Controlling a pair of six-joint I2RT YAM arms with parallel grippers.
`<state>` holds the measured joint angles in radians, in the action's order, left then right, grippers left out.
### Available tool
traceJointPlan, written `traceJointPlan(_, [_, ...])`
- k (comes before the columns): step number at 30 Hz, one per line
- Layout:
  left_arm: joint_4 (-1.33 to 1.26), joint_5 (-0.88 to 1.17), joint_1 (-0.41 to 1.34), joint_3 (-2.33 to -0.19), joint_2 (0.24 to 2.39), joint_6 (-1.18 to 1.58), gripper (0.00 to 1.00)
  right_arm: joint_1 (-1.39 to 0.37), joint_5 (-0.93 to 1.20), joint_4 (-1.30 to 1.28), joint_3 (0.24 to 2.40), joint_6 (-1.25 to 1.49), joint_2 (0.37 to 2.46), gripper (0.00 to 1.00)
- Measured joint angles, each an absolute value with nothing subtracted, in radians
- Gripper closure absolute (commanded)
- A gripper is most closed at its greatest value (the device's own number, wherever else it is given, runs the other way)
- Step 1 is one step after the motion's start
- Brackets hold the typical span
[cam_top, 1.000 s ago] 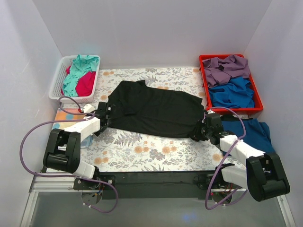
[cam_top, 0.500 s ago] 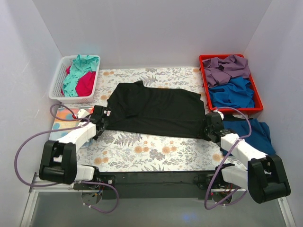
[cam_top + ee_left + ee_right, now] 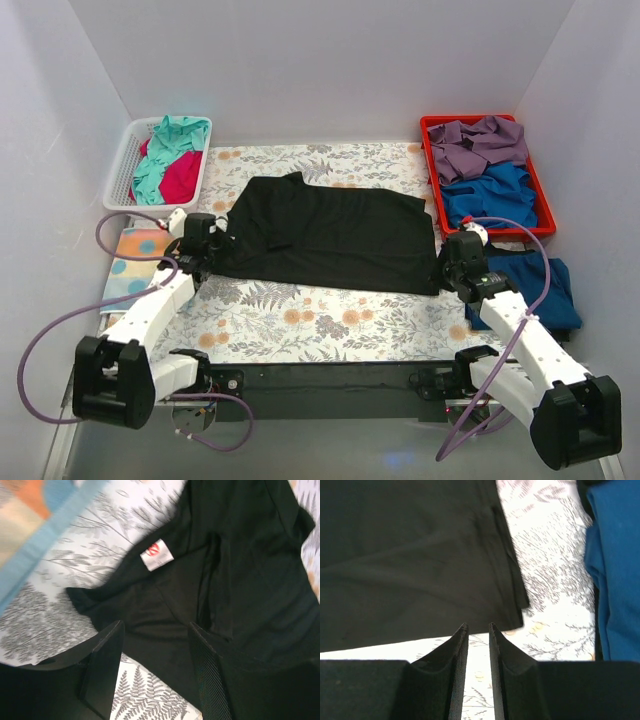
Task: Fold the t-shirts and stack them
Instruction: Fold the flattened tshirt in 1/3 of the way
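The black t-shirt is lying spread flat across the middle of the floral desk sheet, with its pale neck label facing up at the left end. The left end effector is hovering over the collar edge with its fingers wide apart, clamping nothing. The right end effector is holding only a narrow gap, empty, just off the shirt's lower right corner and near the dark blue t-shirt at the frame's right.
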<state>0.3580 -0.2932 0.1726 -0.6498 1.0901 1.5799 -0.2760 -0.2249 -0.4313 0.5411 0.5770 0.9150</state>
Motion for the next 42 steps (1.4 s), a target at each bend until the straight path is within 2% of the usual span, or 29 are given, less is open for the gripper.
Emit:
traceJointPlan(10, [0.210, -0.105, 0.269, -0.740, 1.383, 1.498, 0.49, -0.284, -0.154, -0.407, 0.587, 0.524, 0.990, 0.71])
traceJointPlan(20, [0.171, -0.079, 0.344, -0.831, 1.530, 1.497, 0.54, -0.289, -0.134, -0.385, 0.586, 0.519, 0.995, 0.71])
traceJointPlan(27, [0.171, -0.088, 0.349, -0.866, 1.611, 1.502, 0.69, -0.289, -0.131, -0.385, 0.586, 0.517, 0.995, 0.71])
traceJointPlan(28, [0.171, -0.089, 0.349, -0.872, 1.623, 1.504, 0.77, -0.289, -0.131, -0.385, 0.586, 0.516, 0.995, 0.71])
traceJointPlan(30, [0.171, -0.089, 0.349, -0.892, 1.658, 1.503, 0.83, -0.289, -0.131, -0.385, 0.586, 0.516, 0.995, 0.71])
traceJointPlan(31, [0.171, -0.089, 0.349, -0.901, 1.672, 1.502, 0.94, -0.289, -0.132, -0.385, 0.586, 0.516, 0.995, 0.71])
traceJointPlan(32, [0.171, -0.088, 0.350, -0.909, 1.682, 1.502, 0.98, -0.289, -0.132, -0.385, 0.586, 0.516, 0.995, 0.71])
traceJointPlan(42, [0.172, -0.090, 0.370, -0.978, 1.694, 1.486, 1.00, -0.289, -0.131, -0.378, 0.575, 0.516, 0.995, 0.71])
